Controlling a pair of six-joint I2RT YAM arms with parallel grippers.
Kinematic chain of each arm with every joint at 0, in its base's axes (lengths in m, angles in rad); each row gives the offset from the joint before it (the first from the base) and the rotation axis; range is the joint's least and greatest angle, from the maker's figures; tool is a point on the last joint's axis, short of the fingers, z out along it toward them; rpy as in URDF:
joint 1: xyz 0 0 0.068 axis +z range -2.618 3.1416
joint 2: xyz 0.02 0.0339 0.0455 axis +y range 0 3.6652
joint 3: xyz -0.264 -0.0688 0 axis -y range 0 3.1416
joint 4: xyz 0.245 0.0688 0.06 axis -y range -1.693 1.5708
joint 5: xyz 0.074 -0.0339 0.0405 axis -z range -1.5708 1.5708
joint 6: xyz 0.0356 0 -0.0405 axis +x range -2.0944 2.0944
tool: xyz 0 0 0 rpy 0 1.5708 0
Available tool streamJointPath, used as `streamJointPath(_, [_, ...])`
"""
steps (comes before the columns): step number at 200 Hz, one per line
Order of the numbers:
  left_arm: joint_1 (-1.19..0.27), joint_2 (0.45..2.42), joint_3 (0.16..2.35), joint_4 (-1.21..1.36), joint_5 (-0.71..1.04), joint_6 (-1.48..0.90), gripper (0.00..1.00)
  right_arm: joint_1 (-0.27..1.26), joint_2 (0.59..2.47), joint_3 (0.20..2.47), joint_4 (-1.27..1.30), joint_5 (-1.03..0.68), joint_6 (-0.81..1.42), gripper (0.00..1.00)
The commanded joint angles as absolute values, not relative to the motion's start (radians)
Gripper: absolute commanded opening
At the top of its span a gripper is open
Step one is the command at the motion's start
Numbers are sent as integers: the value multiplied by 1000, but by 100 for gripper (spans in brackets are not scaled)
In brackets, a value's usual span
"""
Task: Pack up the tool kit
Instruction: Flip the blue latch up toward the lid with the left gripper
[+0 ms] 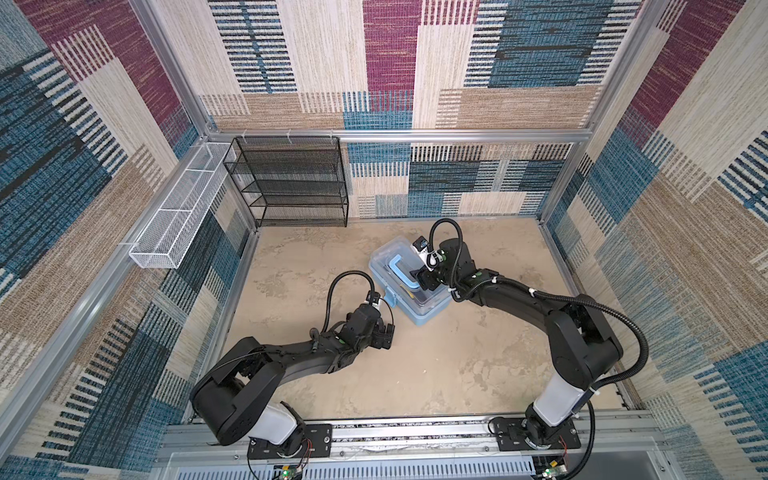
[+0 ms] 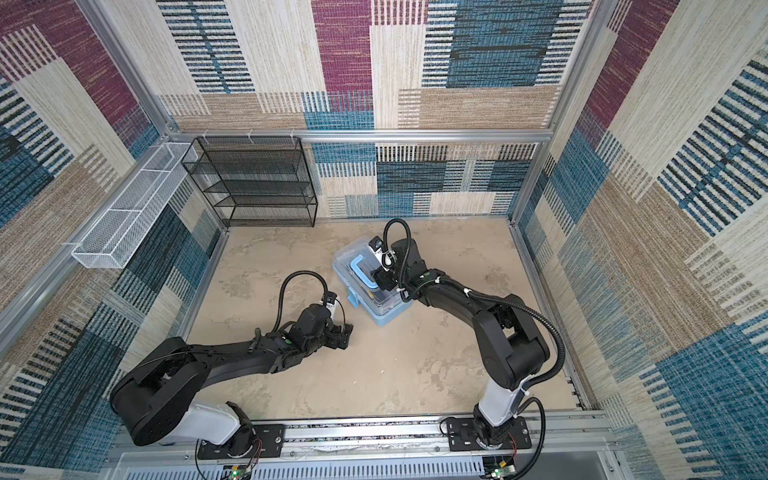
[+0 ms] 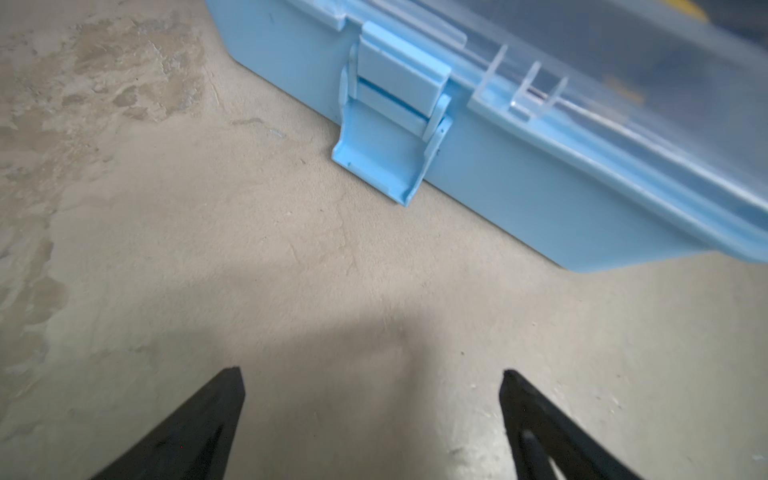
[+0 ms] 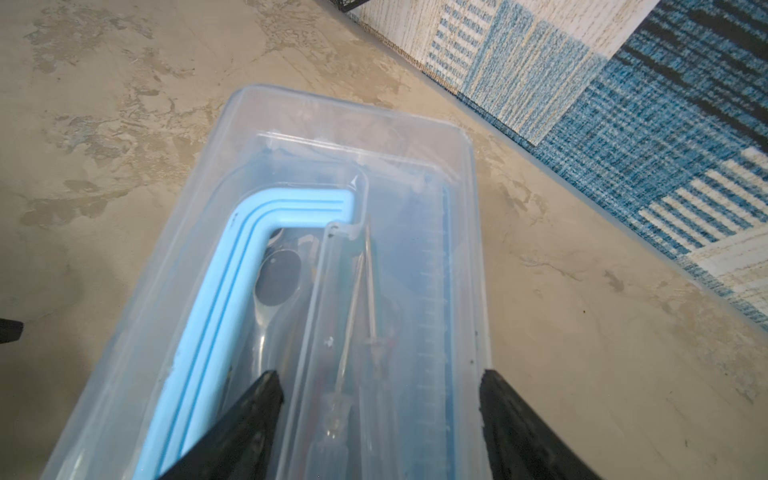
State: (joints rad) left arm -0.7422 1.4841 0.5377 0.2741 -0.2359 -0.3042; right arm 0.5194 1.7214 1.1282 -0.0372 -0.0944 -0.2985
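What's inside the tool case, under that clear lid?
Through the closed transparent lid of the tool case: two screwdrivers with clear handles and what looks like a round ratchet head. The folded blue handle and the lid's haze cover the rest; other tools cannot be identified.

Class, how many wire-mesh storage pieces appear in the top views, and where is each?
2. The black tiered rack stands against the back wall at the left corner; the long white basket runs along the left wall. None seems hidden.
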Motion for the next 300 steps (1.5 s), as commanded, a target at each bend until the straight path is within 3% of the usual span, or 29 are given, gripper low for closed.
streamJointPath(1, [-767, 1534, 516, 506, -375, -221, 99, 523, 1723, 1113, -257, -130, -277, 77])
streamJointPath(99, [-807, 2013, 488, 1285, -539, -108, 99, 523, 1743, 1111, -273, -97, -273, 77])
streamJointPath(182, [-804, 2051, 680, 982, -658, -87, 99, 523, 1742, 1086, -263, -88, -265, 77])
streamJointPath(300, [-797, 1967, 631, 1026, -699, -74, 92, 523, 1750, 1063, -236, -93, -265, 77])
